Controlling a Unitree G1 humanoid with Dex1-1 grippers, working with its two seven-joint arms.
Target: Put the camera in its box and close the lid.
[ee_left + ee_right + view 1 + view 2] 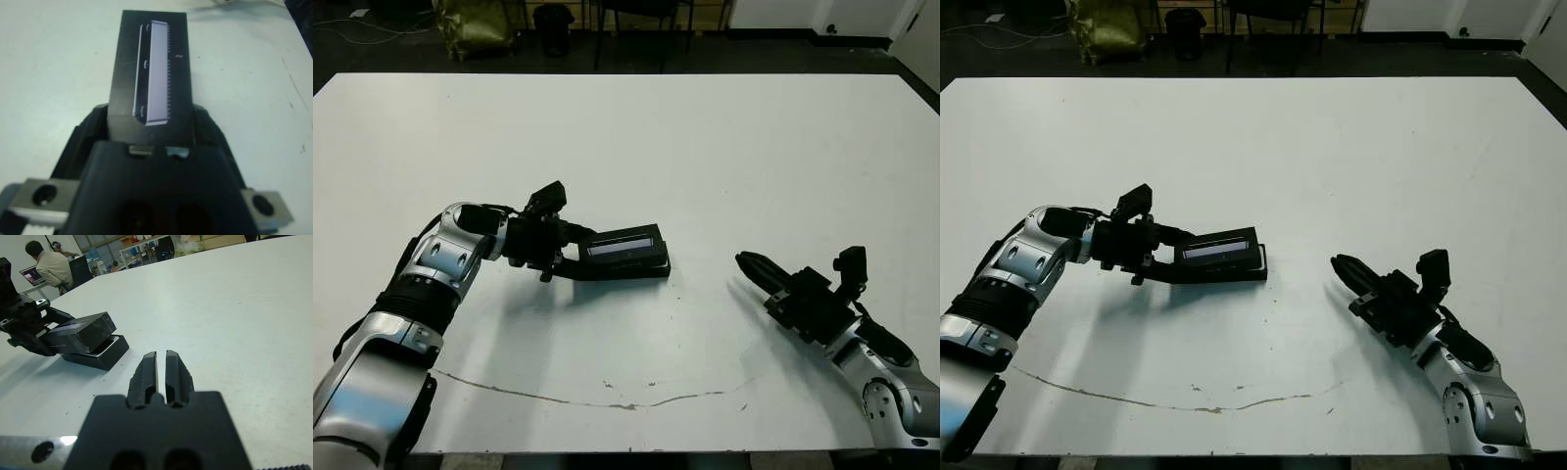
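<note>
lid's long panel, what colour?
Greyish-lilac on the black lid; clearest in the left wrist view.

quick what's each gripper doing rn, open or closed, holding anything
Left gripper: closed on the lid, held tilted over the box.
Right gripper: closed, holding nothing, apart from the box.

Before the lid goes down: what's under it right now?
The box sits under the lid, which the left gripper holds tilted, its far end raised. Only the box's black wall and a white strip show; whether the camera lies inside is hidden.
</note>
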